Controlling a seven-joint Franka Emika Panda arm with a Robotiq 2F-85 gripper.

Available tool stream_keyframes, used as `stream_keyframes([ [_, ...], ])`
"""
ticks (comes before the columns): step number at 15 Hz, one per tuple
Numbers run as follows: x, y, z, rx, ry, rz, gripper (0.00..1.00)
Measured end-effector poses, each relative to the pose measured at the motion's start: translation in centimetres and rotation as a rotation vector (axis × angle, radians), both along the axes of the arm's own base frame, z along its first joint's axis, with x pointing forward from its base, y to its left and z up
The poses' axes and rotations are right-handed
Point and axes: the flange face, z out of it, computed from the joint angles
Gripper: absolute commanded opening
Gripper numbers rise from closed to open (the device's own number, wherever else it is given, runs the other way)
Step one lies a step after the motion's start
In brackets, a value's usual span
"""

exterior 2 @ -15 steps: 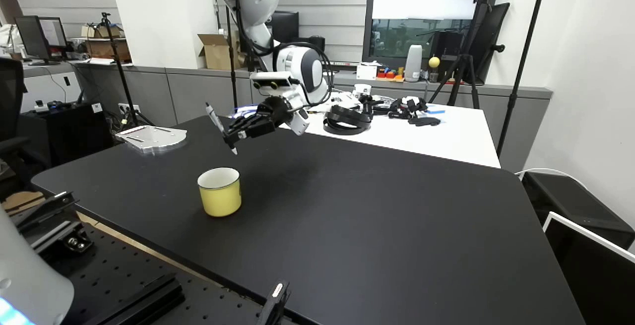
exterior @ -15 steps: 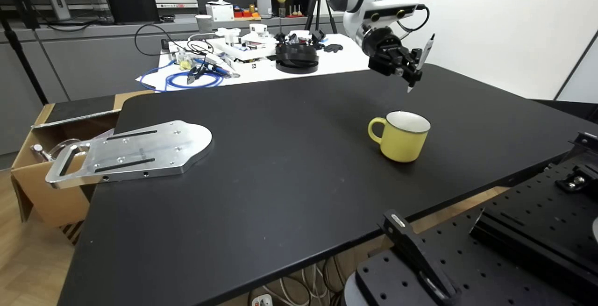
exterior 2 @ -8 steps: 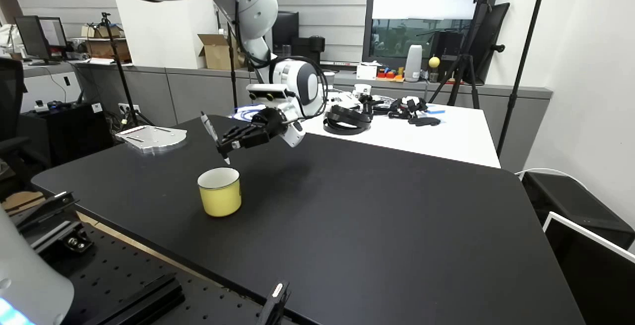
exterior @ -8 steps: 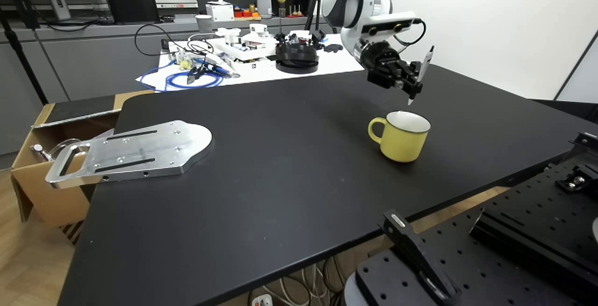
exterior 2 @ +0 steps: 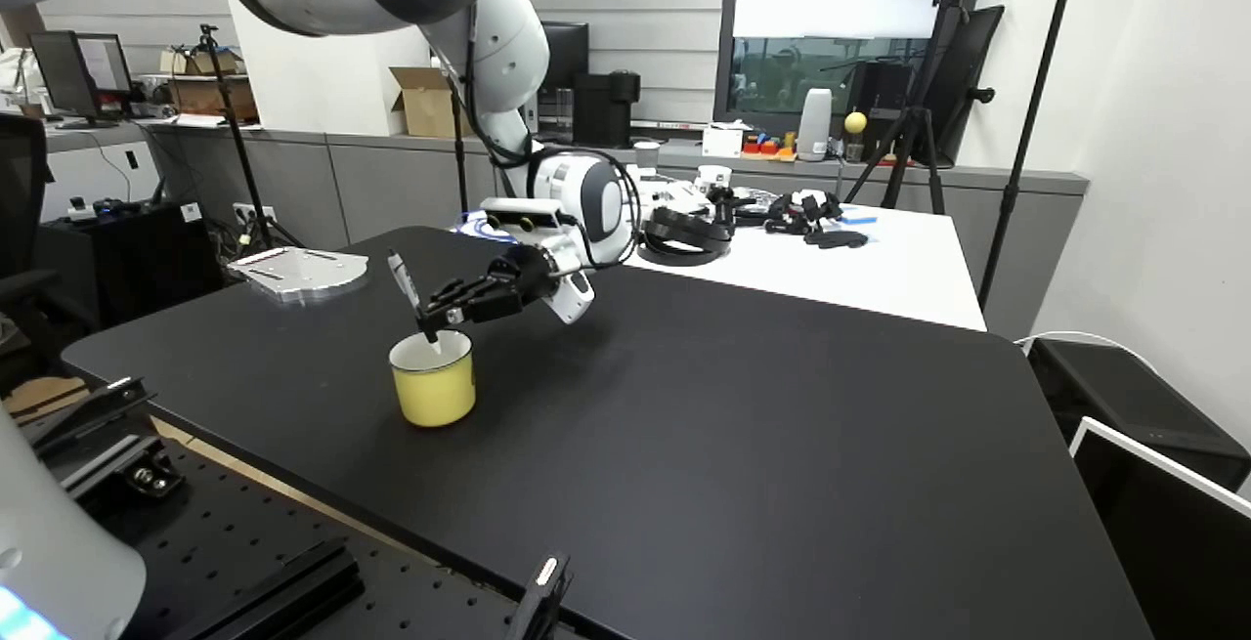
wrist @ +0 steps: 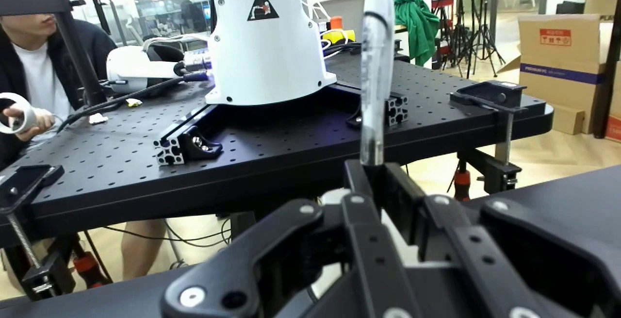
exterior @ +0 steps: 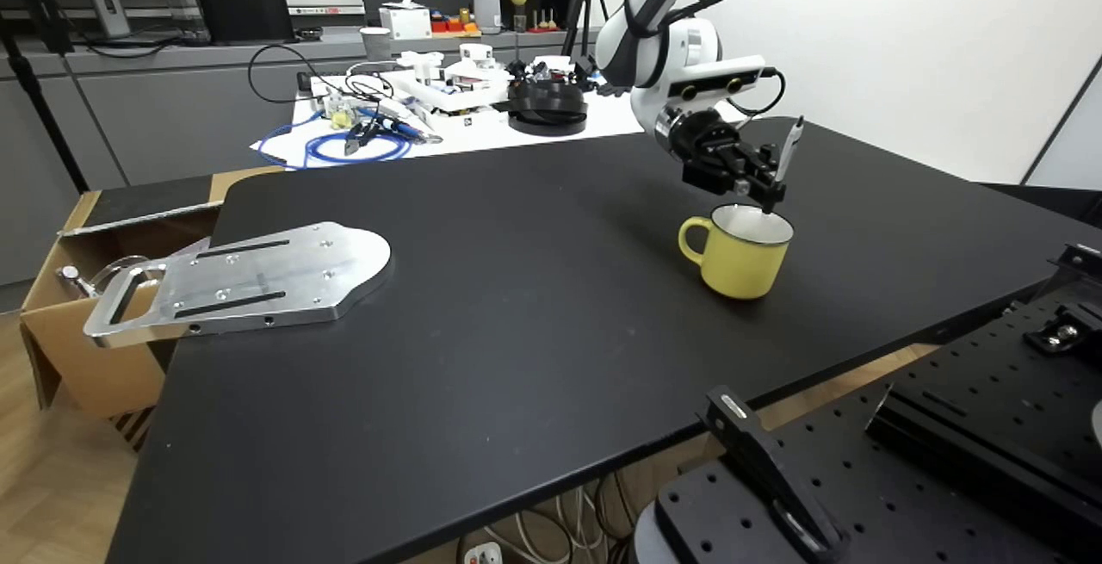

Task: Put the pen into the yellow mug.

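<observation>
- Gripper [wrist: 376, 170]: in the wrist view we read it as pinching the pen [wrist: 376, 80] between its fingertips, the jaws drawn close on the lower part.
- Pen position: in the wrist view we see the clear barrel and clip rising nearly upright from the fingertips. In both exterior views the pen is tilted, its dark upper end above the gripper.
- Tip [exterior 2: 436, 346]: in an exterior view we see it, pale, below the fingertips and against the light inside of the mug [exterior 2: 435, 398]. It is over or within the opening; we cannot tell which. In an exterior view where the fingers [exterior: 769, 194] overlap the rim, we cannot make out the tip.
- Mug position: in both exterior views we see it upright on the table [exterior: 516, 357], yellow with a dark rim. In an exterior view we also see its handle [exterior: 691, 241].
- Plate [exterior: 284, 267]: in both exterior views we see it, metal, well apart from the mug. In an exterior view its end reaches past the table edge, and an open carton [exterior: 112, 366] shows beside the table.
- Base [wrist: 267, 51]: in the wrist view alone we see its warning label [wrist: 263, 6], a person [wrist: 41, 65] holding a white ring-shaped controller [wrist: 26, 109], and a green cloth [wrist: 418, 29].
</observation>
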Motion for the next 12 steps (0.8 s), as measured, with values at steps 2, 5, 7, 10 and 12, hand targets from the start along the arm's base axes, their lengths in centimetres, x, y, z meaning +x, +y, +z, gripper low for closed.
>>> stream_keyframes([
  [2,-0.4,0.0,-0.8,0.000,0.014,0.000,0.04],
  [5,-0.9,0.0,-1.6,0.001,0.029,0.000,0.21],
  [7,-1.0,0.0,-1.8,0.001,0.033,0.000,0.46],
  [10,-0.9,0.0,-1.7,0.001,0.030,0.000,0.69],
  [12,-0.7,0.0,-1.6,0.001,0.025,0.000,0.81],
])
